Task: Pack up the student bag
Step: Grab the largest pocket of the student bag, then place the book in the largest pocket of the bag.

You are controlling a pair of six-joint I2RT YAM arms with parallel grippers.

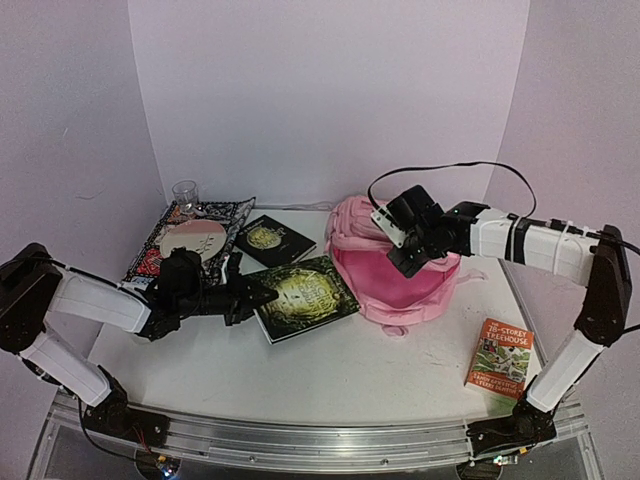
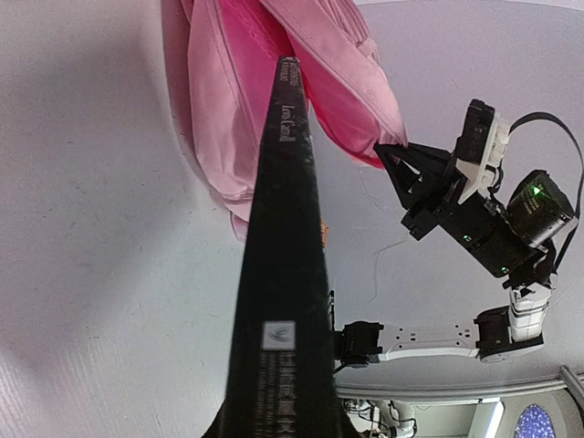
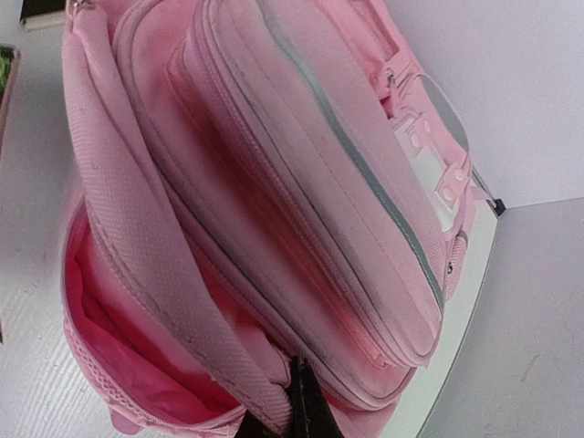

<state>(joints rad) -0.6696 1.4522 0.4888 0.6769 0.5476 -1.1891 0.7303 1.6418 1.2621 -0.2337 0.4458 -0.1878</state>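
Student bag (image 3: pixel 301 182) soft pink padded fabric; book (image 2: pixel 283 274) thin, flat, dark.

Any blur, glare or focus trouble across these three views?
Top external: sharp and evenly lit, with only soft shadows and no strong glare. Left wrist: the book sits close to the lens, dark and slightly soft, while the background is clearer. Right wrist: the student bag fills the frame, its fabric slightly blurred.
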